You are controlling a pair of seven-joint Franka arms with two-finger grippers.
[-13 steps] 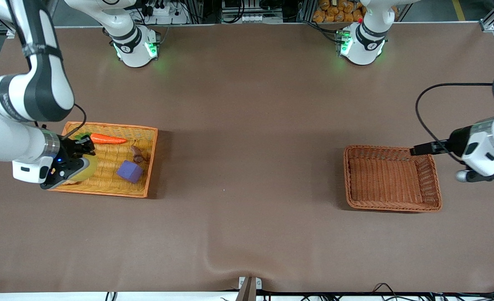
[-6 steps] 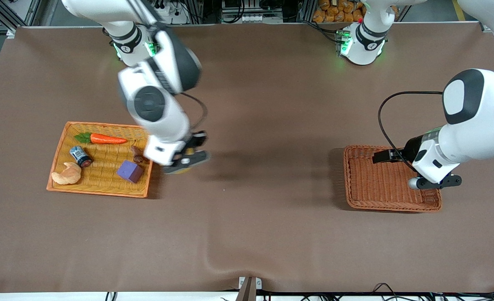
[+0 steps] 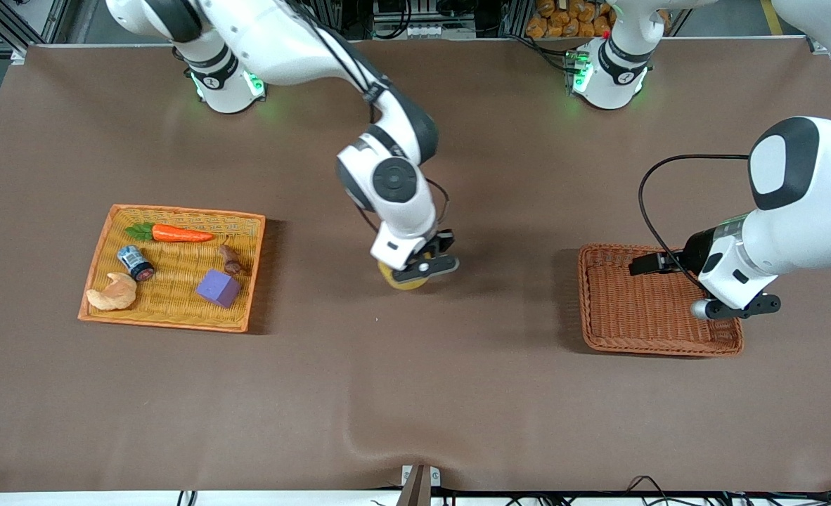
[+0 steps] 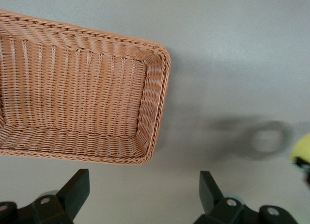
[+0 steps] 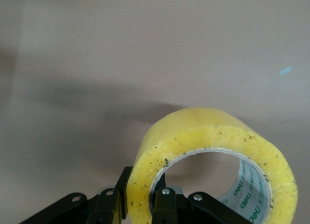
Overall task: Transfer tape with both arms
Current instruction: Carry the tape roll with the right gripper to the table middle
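The tape is a yellow roll with a pale core, held up over the middle of the table. My right gripper is shut on it. In the right wrist view the fingers pinch the wall of the tape, one inside the hole and one outside, at the right gripper. My left gripper hangs open over the brown basket's edge at the left arm's end. Nothing is between its fingers at the left gripper. The tape shows small and far off in that view.
An orange wicker tray at the right arm's end holds a carrot, a small can, a croissant, a purple cube and a small brown thing. The brown basket holds nothing.
My right arm has carried the tape out of the orange tray to over the table's middle. My left arm swung in over the brown basket, then hardly moved.
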